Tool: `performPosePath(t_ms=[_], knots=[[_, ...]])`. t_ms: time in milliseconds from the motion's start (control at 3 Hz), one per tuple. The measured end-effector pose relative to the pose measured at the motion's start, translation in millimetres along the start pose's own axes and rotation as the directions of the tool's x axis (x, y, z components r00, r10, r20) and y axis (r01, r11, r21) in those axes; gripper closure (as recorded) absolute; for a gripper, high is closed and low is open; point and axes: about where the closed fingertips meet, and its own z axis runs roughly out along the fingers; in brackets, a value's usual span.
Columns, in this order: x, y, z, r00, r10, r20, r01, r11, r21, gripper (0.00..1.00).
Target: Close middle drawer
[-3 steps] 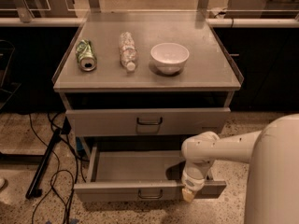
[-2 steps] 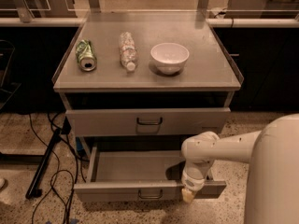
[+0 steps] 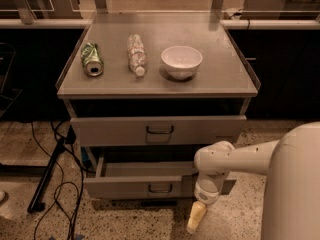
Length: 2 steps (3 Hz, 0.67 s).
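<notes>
Your middle drawer (image 3: 125, 188) is further in than a second ago but still sticks out below the top drawer (image 3: 110, 130); the hand (image 3: 196, 218) hangs at its front's right end, open or closed I can't tell, so keep pushing.

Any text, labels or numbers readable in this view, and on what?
Green can: print too blurred to read.
Plastic bottle: label too blurred to read.
White bowl, middle drawer front: no text.
Gripper, low before the middle drawer's right end: no text.
</notes>
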Motion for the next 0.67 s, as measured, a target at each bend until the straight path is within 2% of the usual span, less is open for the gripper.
performPosePath(t_ms=[333,667], knots=[[0.0,0.0,0.0,1.000,0.000,0.000,0.000,1.0000,0.000,0.00],[0.0,0.0,0.0,1.000,0.000,0.000,0.000,1.0000,0.000,0.18]])
